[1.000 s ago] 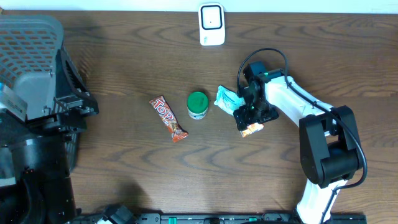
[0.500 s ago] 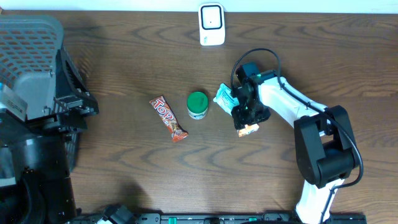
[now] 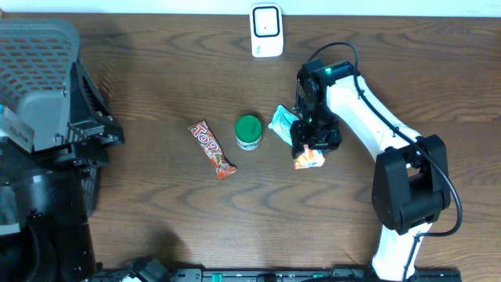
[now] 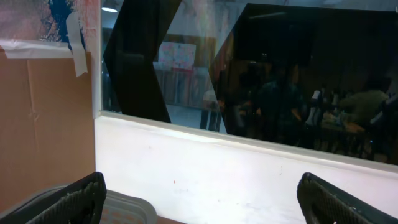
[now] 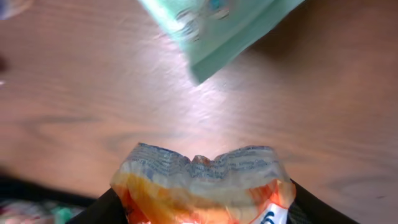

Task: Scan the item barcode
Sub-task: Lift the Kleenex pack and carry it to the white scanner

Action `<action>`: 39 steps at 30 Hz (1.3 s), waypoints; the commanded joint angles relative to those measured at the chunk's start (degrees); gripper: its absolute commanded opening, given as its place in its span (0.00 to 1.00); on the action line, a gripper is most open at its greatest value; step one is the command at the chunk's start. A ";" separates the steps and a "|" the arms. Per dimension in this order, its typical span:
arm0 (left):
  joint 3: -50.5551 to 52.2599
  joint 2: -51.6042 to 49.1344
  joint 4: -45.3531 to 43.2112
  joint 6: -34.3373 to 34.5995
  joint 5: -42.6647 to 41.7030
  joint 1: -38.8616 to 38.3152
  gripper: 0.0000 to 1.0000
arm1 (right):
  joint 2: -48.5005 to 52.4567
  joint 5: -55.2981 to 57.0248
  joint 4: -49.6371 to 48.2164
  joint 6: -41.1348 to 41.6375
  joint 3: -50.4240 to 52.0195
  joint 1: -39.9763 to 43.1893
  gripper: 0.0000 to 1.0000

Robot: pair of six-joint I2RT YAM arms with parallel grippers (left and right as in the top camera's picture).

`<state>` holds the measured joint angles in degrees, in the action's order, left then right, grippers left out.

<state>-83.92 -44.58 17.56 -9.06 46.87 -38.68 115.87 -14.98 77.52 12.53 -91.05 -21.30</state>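
Observation:
My right gripper [image 3: 308, 150] is shut on a crinkled orange and white snack packet [image 3: 310, 160], right of the table's middle. In the right wrist view the packet [image 5: 200, 177] bulges between the black fingers [image 5: 93, 210] and fills the bottom of the frame, with the wood table below it. The white barcode scanner [image 3: 266, 31] stands at the table's back edge, some way beyond the packet. My left gripper [image 4: 205, 202] is open, holds nothing, and faces a white wall and a dark window.
A teal packet [image 3: 284, 124] lies just left of the right gripper, also seen as the teal packet [image 5: 217, 28]. A green-lidded jar [image 3: 249, 131] and a red candy bar [image 3: 212, 149] lie mid-table. A grey basket [image 3: 35, 63] sits at the far left.
The right gripper's jaws have narrowed onto the orange packet. The arm has swung a little left and upward, and the packet has shifted slightly with it.

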 commanded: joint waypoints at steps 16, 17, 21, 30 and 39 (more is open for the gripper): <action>0.44 0.26 -0.26 -0.74 0.31 0.15 0.98 | 0.26 -12.07 1.40 5.64 -1.11 -0.52 0.48; 0.44 0.26 -0.26 -0.76 0.33 0.15 0.98 | 0.26 -12.07 1.07 5.64 -1.49 -0.48 0.46; 0.44 0.26 -0.22 -0.76 0.33 0.15 0.98 | 0.26 -10.60 -0.90 5.62 -5.11 -0.39 0.45; 0.44 0.26 -0.22 -0.76 0.33 0.15 0.98 | 0.26 -0.94 -9.99 1.05 -19.85 -0.39 0.45; 0.44 0.26 -0.04 -0.79 0.35 0.15 0.98 | 0.76 12.61 -39.54 1.03 -18.82 -0.55 0.43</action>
<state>-83.92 -44.58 17.58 -9.06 46.87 -38.68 115.87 -9.50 42.11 14.37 -110.50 -21.37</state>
